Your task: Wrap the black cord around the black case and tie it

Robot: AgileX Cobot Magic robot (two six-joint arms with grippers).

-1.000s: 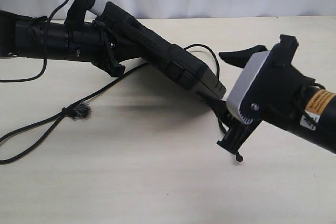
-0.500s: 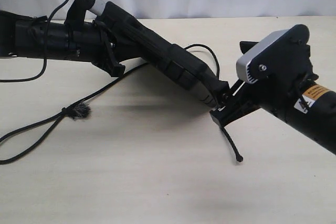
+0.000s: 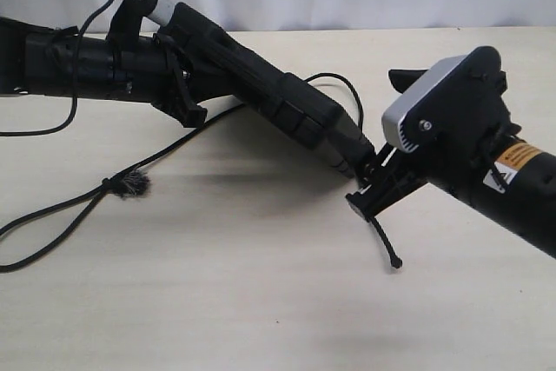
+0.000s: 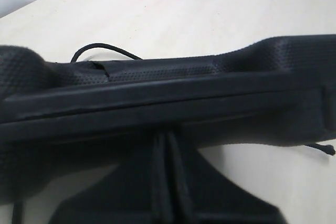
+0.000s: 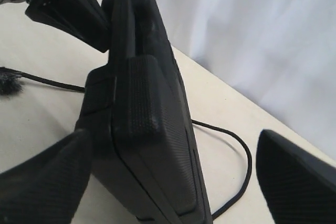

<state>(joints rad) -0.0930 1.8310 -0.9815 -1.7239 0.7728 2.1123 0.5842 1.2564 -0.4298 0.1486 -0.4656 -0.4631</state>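
Matte black rectangular plastic case [image 3: 278,102] hung tilted, pinched at its upper end by the left gripper [image 3: 184,91]; the right gripper [image 5: 173,145] gaped around its low end. Closing there could have missed the thin black braided cord [image 3: 174,149], which trailed loose across the table [image 3: 261,319].

The left gripper [image 3: 181,76] clamps the upper end of the black case [image 3: 278,93], holding it tilted above the table [image 3: 261,310]. The case's lower end reaches the right gripper [image 3: 380,139], whose jaws stand wide apart. The black cord [image 3: 109,185] trails across the table under the case, bearing a frayed grey tuft [image 3: 135,185]; its knobbed tip [image 3: 397,263] pokes out below the right gripper.
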